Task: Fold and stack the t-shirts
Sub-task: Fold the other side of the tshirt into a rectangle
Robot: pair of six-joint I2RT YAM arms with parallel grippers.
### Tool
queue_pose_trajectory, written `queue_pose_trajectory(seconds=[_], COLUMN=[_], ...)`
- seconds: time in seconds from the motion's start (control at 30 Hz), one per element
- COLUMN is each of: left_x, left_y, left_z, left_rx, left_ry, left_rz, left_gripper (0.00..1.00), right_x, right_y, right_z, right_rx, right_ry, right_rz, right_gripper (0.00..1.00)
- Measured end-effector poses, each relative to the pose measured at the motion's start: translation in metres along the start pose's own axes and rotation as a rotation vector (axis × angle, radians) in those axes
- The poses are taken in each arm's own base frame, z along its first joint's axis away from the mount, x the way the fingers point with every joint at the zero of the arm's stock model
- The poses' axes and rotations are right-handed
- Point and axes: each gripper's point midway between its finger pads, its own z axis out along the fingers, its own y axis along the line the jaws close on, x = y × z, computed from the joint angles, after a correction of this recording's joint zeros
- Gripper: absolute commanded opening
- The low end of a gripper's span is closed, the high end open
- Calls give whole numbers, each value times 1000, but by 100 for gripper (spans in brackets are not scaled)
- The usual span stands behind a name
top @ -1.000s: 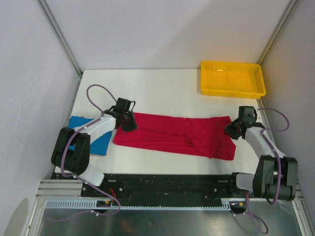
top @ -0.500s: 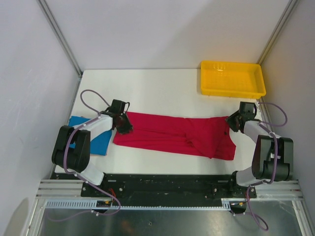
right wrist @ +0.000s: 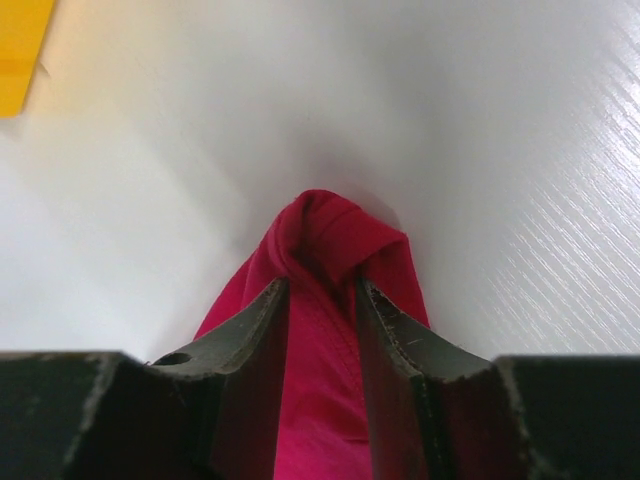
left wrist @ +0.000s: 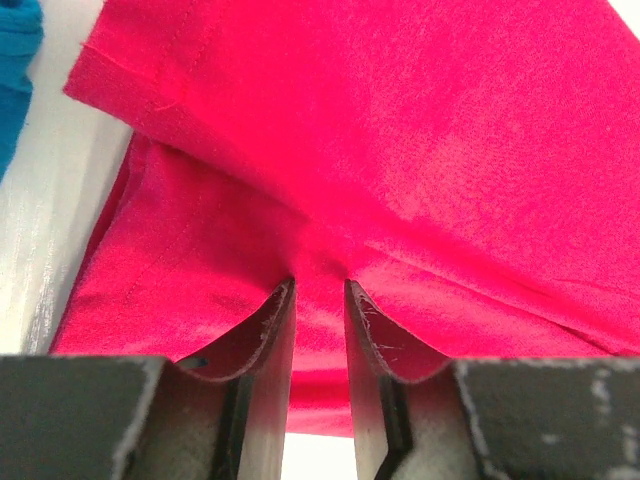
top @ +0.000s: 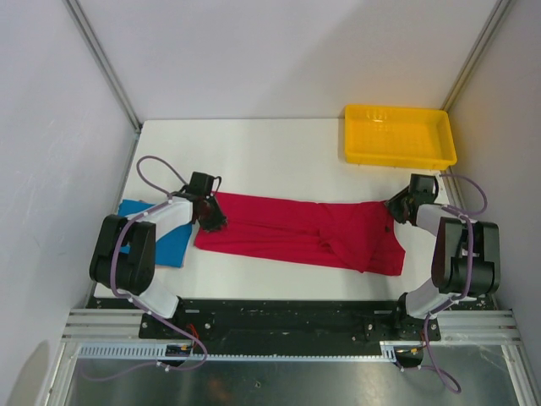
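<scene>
The crimson red t-shirt (top: 287,230) lies stretched in a long band across the table's front half. My left gripper (top: 213,216) sits at its left end. In the left wrist view the left gripper (left wrist: 318,285) is part open over the red t-shirt (left wrist: 400,130), with nothing pinched between its jaws. At the shirt's far right corner, my right gripper (top: 396,211) is closing on the cloth. There the right gripper (right wrist: 322,285) is still part open around a bunched corner of the red t-shirt (right wrist: 330,225). The blue t-shirt (top: 165,243) lies folded at the left edge, partly under my left arm.
A yellow plastic tray (top: 397,159) stands at the back right corner, and its corner (right wrist: 18,50) shows in the right wrist view. White table (top: 270,161) stretches behind the red shirt. Walls close in on both sides.
My left gripper has shifted a little left along the shirt's end. The right arm has moved back and slightly left, its gripper moving slightly back while the shirt corner stayed in place.
</scene>
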Motion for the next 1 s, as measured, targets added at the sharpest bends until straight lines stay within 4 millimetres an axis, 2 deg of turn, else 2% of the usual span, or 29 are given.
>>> queue_pose_trajectory(seconds=[0.13,0.3,0.37,0.57,0.83,1.0], left_x=[0,0,-1,-1,-2,-3], left_y=[1,2,2,3,4,5], left_z=[0,1,1,2,2,2], left_rx=[-2,-2,-2,-3,-1,-1], left_ry=[0,-1,-1,-4,-10,-11], left_rz=[-5,-16,-21,-35,-60,-64], left_gripper=[30,30,30,30,30,30], right_x=[0,1,2,0,-26,-28], right_y=[3,5,6,0,-9,-11], right_z=[0,-2,-4,-7,-16,-17], right_rx=[-8,-18,-20,-9,17,32], right_ry=[2,11,16,22,-11,-9], right_rz=[-1,6,8,21,65,54], right_gripper=[26,7,2,0,0,0])
